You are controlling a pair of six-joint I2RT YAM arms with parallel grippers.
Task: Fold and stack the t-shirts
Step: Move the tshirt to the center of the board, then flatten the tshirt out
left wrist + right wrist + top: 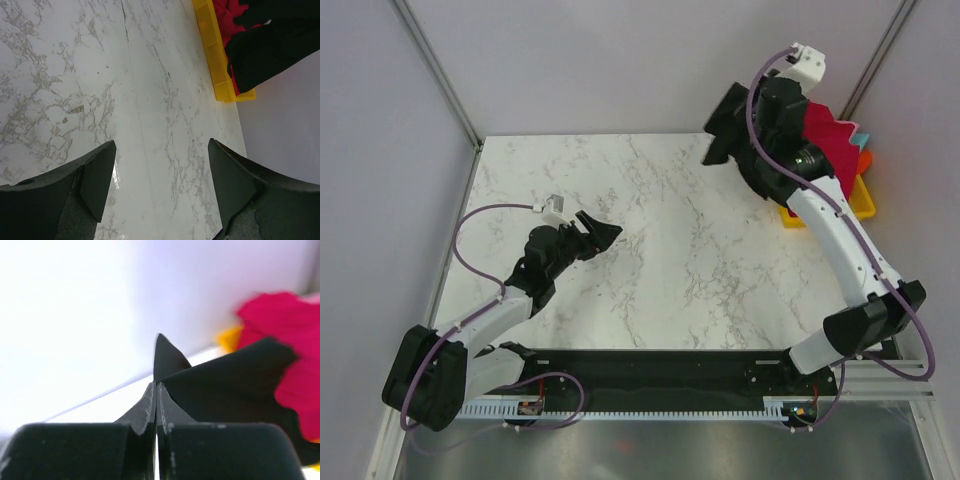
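Black t-shirt clamped in right jaws, partly hidden behind arm; red t-shirts blurred; left jaws apart.

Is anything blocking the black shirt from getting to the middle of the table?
Nothing visible. The right gripper, jaws shut, holds the soft black cloth t-shirt beside the yellow plastic tray, and the white marble table between it and the open left gripper shows nothing on it.

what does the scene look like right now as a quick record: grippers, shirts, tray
left gripper: open, holding nothing, over the marble table
right gripper: shut on the black t-shirt, near the tray
red t-shirts: heaped in the yellow tray, count unclear
folded or stacked: nothing on the table yet
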